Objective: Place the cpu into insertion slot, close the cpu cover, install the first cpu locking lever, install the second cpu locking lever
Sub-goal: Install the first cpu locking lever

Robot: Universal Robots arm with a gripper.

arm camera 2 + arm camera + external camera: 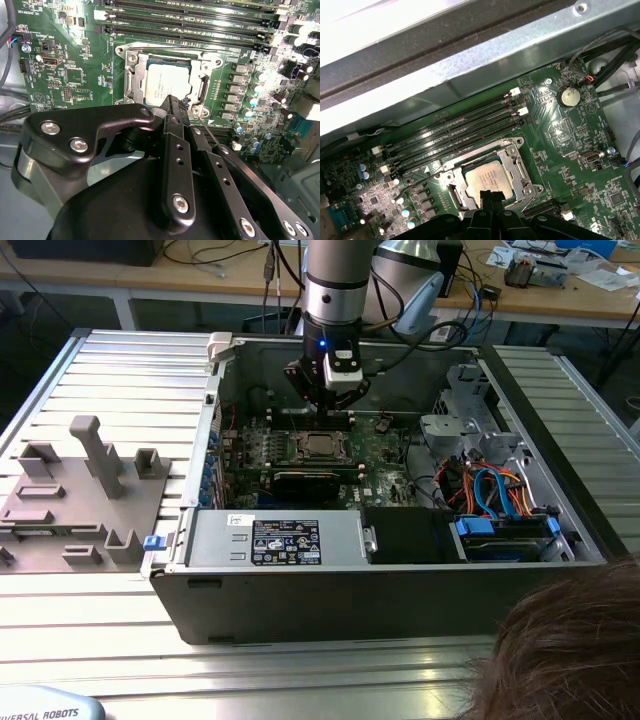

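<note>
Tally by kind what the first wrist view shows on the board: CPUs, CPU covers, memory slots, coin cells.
cpu: 1
cpu cover: 1
long black memory slots: 4
coin cell battery: 1
Total: 7

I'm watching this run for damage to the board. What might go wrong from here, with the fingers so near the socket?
1. The shut fingers end right at the edge of the cpu cover, beside the seated cpu. A slip might scrape the chip's metal top or bend the frame.
2. A thin wire locking lever runs close beside the fingertips. If it springs free, it could strike the small capacitors nearby.
</note>
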